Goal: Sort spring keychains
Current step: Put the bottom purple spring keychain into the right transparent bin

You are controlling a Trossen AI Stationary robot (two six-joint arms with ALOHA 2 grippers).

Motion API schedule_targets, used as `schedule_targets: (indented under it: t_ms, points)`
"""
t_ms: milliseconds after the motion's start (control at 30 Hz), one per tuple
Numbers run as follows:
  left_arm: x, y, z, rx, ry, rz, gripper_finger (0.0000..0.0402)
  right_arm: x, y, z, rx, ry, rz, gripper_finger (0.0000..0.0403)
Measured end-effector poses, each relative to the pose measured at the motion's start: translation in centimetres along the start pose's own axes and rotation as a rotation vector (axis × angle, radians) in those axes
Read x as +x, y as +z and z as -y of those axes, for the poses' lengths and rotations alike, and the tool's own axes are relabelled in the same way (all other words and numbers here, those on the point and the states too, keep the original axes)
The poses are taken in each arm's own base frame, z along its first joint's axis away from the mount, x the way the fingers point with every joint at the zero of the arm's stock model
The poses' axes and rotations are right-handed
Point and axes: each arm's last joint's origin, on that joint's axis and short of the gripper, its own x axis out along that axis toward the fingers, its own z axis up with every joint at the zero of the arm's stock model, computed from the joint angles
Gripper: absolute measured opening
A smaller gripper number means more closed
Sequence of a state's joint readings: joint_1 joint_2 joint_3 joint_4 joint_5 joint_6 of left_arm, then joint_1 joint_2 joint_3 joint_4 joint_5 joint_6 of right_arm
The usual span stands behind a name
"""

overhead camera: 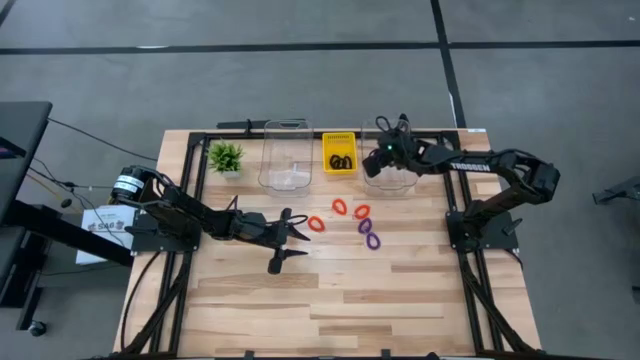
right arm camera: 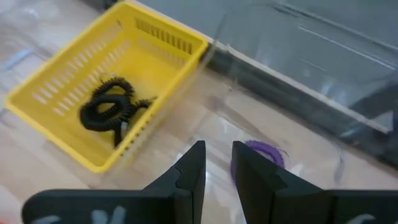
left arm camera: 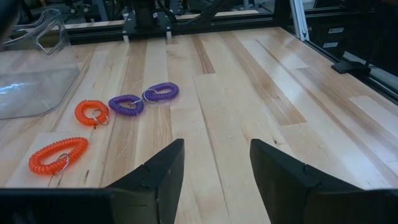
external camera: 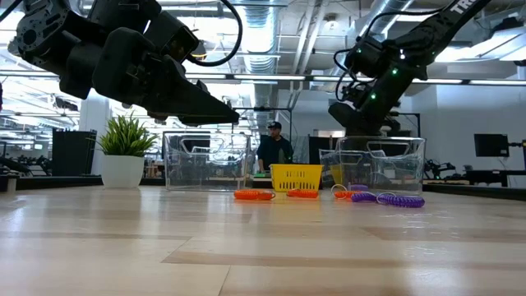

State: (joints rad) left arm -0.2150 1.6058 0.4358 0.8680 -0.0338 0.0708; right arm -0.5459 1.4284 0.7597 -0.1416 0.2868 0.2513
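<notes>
Right tool (overhead camera: 378, 160) unclenched above far-right clear bin (overhead camera: 390, 176), purple keychain (right arm camera: 258, 154) lying inside beneath it, left tool (overhead camera: 296, 243) released, red keychains (overhead camera: 338, 211) and purple keychains (overhead camera: 369, 234) on surface just right of it, black keychains (right arm camera: 106, 107) in yellow basket (right arm camera: 163, 43)

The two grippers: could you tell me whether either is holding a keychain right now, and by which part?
Nothing is held. The left gripper is open above bare table; the right gripper is empty over the clear bin.

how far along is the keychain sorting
Done: black keychains sit in the yellow basket, one purple keychain in the right clear bin. In hand: nothing; right pincer hovers over that bin, left pincer open. Left: three orange-red and two purple on the table.
</notes>
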Motion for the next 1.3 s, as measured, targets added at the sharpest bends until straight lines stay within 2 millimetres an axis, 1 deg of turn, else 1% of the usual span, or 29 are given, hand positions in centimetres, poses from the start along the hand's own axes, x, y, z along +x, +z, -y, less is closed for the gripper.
schedule_targets:
  t_ms: [200, 467, 567, 667, 767, 833, 1033, 1100, 1167, 1300]
  points:
    - [0.0, 0.0, 0.0, 0.000, 0.000, 0.000, 0.0182, -0.7, 0.5, -1.7, -0.094, 0.055, 0.057, 0.0072]
    - [0.0, 0.0, -0.2, -0.003, 0.008, -0.002, 0.0182, -3.1, 2.2, -5.8, -0.229, 0.175, 0.156, 0.0072]
    - [0.0, -0.1, -0.2, -0.003, 0.007, -0.007, 0.0182, -4.2, 2.1, -7.6, -0.285, 0.229, 0.180, 0.0072]
    - [0.0, -0.1, -0.2, -0.003, 0.007, -0.008, 0.0182, -5.3, 1.3, -9.4, -0.334, 0.289, 0.190, 0.0072]
    - [0.0, -0.1, -0.2, -0.003, 0.007, -0.009, 0.0182, -6.5, -0.1, -11.3, -0.397, 0.349, 0.171, 0.0072]
    - [0.0, -0.1, -0.2, -0.003, 0.007, -0.009, 0.0182, -7.4, -1.4, -12.5, -0.416, 0.397, 0.153, 0.0072]
    - [0.0, -0.2, -0.2, -0.003, 0.006, -0.015, 0.0182, -10.1, -7.1, -15.5, -0.435, 0.538, 0.059, 0.0072]
    - [0.0, -0.2, -0.2, -0.003, 0.006, -0.015, 0.0182, -11.0, -9.2, -16.1, -0.447, 0.581, 0.022, 0.0072]
    - [0.0, -0.2, -0.2, -0.003, 0.006, -0.015, 0.0182, -12.0, -11.0, -16.5, -0.494, 0.609, -0.005, 0.0072]
    - [0.0, -0.2, -0.2, -0.003, 0.006, -0.015, 0.0182, -13.4, -12.8, -16.8, -0.581, 0.631, -0.040, 0.0072]
